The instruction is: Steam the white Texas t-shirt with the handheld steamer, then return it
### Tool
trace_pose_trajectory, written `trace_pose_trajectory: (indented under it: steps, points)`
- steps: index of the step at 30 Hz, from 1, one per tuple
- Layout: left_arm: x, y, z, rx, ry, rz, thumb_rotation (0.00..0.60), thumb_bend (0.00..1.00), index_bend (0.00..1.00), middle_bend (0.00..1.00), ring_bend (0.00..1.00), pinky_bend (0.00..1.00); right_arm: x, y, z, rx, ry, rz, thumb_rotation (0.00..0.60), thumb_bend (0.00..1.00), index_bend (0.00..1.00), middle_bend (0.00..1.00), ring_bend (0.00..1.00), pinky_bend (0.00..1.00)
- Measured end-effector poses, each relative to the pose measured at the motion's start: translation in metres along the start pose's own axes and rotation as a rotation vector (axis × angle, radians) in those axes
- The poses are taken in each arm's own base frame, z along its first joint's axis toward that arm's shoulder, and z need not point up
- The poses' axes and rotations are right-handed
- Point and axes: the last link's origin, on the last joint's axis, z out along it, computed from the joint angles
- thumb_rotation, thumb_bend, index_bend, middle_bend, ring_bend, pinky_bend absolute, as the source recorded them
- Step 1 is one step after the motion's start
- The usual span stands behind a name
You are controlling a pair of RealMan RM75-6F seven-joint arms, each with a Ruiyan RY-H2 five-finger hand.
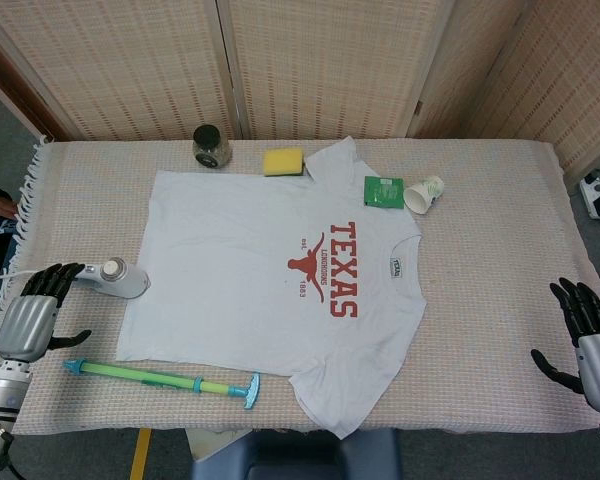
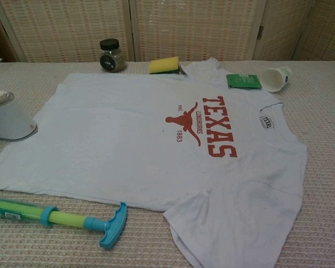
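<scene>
The white Texas t-shirt [image 1: 270, 270] [image 2: 156, 139] lies flat across the middle of the table, its red print facing up. The white handheld steamer [image 1: 120, 279] [image 2: 6, 117] rests on the cloth just off the shirt's left edge. My left hand [image 1: 32, 312] is open with fingers spread, right at the steamer's handle end, which it now covers; I cannot tell whether it touches it. My right hand [image 1: 592, 330] hovers open at the table's right edge, far from the shirt. Neither hand shows in the chest view.
A blue-green pump toy [image 1: 160, 380] [image 2: 56, 216] lies along the front edge. At the back stand a dark jar [image 1: 211, 146], a yellow sponge [image 1: 283, 161], a green packet [image 1: 384, 190] and a tipped paper cup [image 1: 424, 193]. Woven screens close off the rear.
</scene>
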Motion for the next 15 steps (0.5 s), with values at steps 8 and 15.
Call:
trace_pose_trajectory:
  steps: [8, 15]
  points:
    - [-0.014, -0.007, 0.052, 0.042, -0.101, 0.065, 0.6, 0.15, 0.17, 0.16, 0.1, 0.16, 0.012, 0.0, 0.001, -0.011, 0.009, -0.03, 0.6, 0.19, 0.0, 0.06, 0.04, 0.17]
    - [-0.025, -0.025, 0.087, 0.136, -0.145, 0.112, 0.6, 0.17, 0.2, 0.21, 0.14, 0.16, 0.012, -0.001, -0.002, -0.019, 0.0, -0.029, 0.6, 0.19, 0.0, 0.06, 0.04, 0.17]
